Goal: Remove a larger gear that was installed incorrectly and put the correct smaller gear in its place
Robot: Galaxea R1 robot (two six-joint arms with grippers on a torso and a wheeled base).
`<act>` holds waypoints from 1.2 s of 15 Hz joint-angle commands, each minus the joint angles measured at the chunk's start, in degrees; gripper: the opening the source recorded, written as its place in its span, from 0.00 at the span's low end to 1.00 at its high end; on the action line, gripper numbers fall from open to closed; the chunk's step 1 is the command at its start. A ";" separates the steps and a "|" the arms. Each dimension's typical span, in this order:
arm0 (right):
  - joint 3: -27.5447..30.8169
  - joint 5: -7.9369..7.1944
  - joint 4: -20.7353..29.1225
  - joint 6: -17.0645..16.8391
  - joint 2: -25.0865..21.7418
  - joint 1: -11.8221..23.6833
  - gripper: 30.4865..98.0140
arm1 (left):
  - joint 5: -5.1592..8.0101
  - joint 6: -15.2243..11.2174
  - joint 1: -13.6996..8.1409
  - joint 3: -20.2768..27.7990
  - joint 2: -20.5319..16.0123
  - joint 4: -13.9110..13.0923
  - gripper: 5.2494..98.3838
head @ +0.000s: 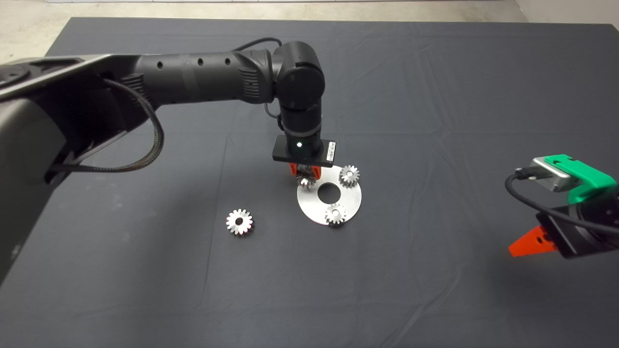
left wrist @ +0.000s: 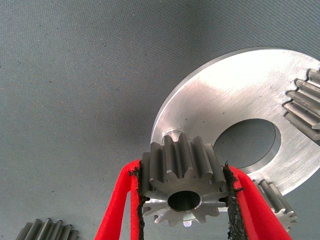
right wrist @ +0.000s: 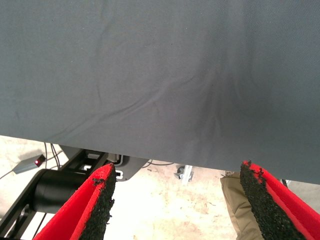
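Observation:
My left gripper [head: 305,174] is shut on the smaller gear [left wrist: 184,187], holding it by its toothed sides just above the left edge of the round silver plate [head: 349,199]. The gear shows under the fingers in the head view [head: 306,182]. A small round spot [left wrist: 174,134] on the plate [left wrist: 235,95] lies just beyond the held gear. Two other small gears [head: 349,175] [head: 335,213] stand on the plate. The larger gear [head: 239,222] lies flat on the mat to the left of the plate; its edge shows in the left wrist view [left wrist: 47,230].
The plate has a large round centre hole [head: 330,193]. My right gripper [head: 527,244] waits open at the lower right edge of the mat; its wrist view shows the mat's edge [right wrist: 150,155], the floor and a black stand [right wrist: 60,187] beyond.

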 commanded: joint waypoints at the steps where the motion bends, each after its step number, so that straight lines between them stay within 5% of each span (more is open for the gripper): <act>1: 0.02 -0.61 -1.29 -0.27 -0.17 1.18 0.53 | 0.55 -0.04 -1.09 0.66 0.08 0.33 0.26; 18: -0.16 -0.61 -1.29 -0.19 -0.08 1.27 0.53 | 0.37 0.40 -1.09 0.63 0.09 0.24 0.36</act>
